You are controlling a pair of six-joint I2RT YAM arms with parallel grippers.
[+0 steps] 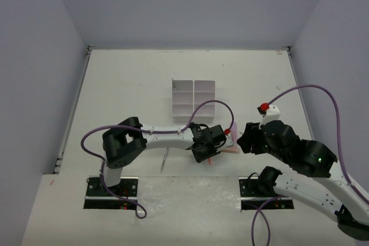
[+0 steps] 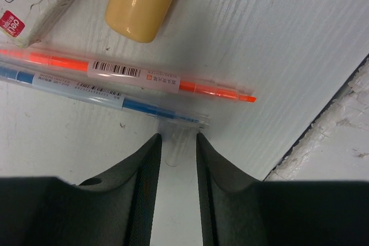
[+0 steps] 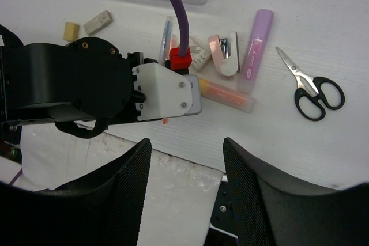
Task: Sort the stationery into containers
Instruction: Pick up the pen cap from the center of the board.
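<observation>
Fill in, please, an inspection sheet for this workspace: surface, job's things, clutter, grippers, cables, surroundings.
surface: white table, worn along near edge.
job's things: organizer looks empty; scissors, pink marker, orange pen, blue pen, tan eraser lie loose.
clutter: nothing seen.
grippers: left gripper jaws narrowly apart at blue pen's end, grip unclear; right gripper open, empty.
cables: purple cables arch above the surface.
surroundings: grey walls on three sides.

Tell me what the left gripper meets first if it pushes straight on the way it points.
The blue pen: its clear end lies right ahead of the left gripper, with the orange pen just beyond it. Height above the table is unclear, so the gripper might pass over.
</observation>
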